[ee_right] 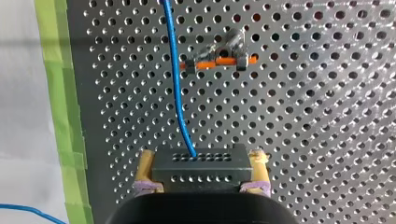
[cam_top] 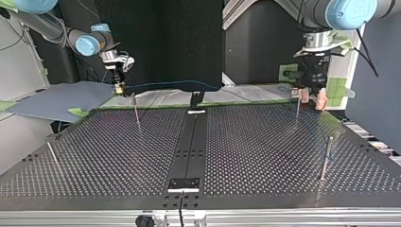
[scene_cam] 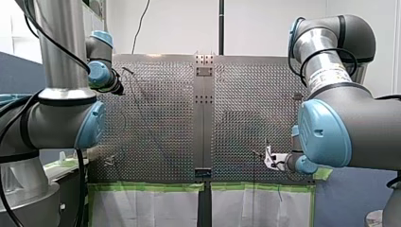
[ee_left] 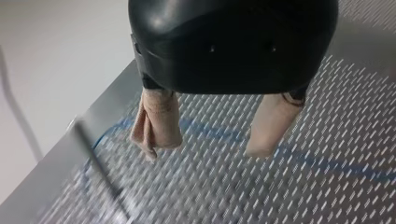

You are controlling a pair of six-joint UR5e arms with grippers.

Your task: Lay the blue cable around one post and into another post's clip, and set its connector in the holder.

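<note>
2 left fingers point(ee_left: 156, 122) apart, empty, beside table point(ee_left: 327, 196) edge; right fingers point(ee_right: 146, 165) clamp connector point(ee_right: 198, 170) near edge

My left arm point(scene_cam: 56, 113) and right arm point(scene_cam: 359, 118) are silver-grey tubes with dark grey joints, round light-blue caps point(scene_cam: 324, 133) and thin black cables point(scene_cam: 81, 189). My left gripper point(ee_left: 203, 153) is glossy black with beige padded fingers point(ee_left: 159, 121); my right gripper point(ee_right: 203, 156) has yellowish pads point(ee_right: 146, 163).

So my left gripper point(ee_left: 205, 151) points down with its beige pads point(ee_left: 156, 123) spread wide apart. My right gripper point(ee_right: 201, 158) is clamped tight on the black connector point(ee_right: 201, 168), one finger on each side. In the top view both wrists hang pretty much vertical, well apart from each other.
</note>
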